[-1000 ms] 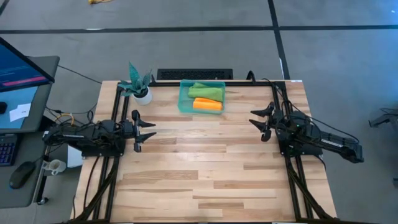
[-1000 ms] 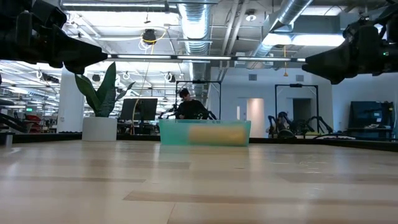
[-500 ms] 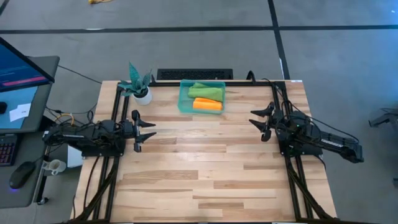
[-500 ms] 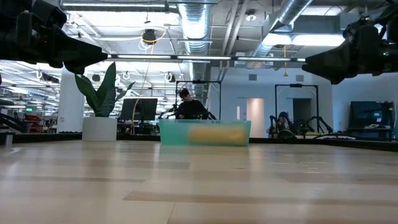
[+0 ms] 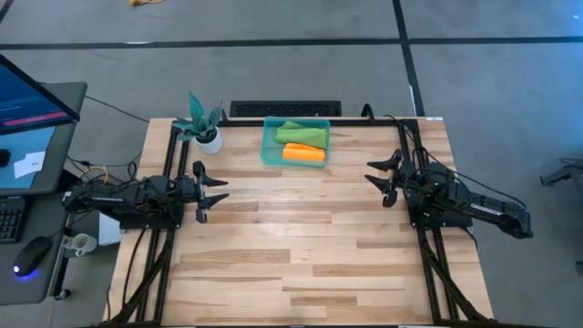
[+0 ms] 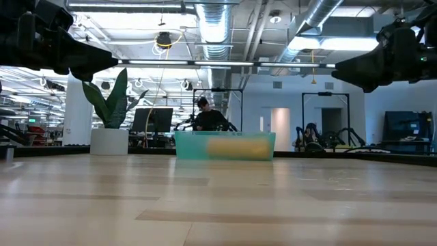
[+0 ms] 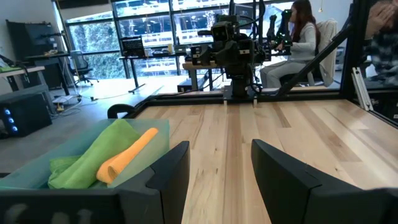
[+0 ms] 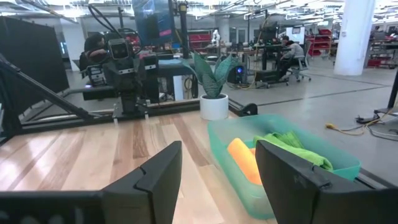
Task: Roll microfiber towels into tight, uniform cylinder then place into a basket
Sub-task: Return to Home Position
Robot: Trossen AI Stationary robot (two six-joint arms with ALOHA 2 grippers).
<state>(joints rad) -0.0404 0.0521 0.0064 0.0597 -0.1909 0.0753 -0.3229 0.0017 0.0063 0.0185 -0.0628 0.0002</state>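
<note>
Fingers of the left tool (image 5: 219, 190) stood wide apart and empty at the left middle of the overhead frame. The right tool (image 5: 373, 174) matched it at the right middle, also wide and empty. Pale wooden planks of the worktop (image 5: 301, 237) lay between them. At upper centre, the shallow translucent teal basket (image 5: 266, 151) held the lime green towel (image 5: 299, 134), loosely bunched, touching the orange towel (image 5: 303, 153), a neat cylinder just below it. The low view showed only an orange blur through the basket wall, with the green one hard to make out there.
</note>
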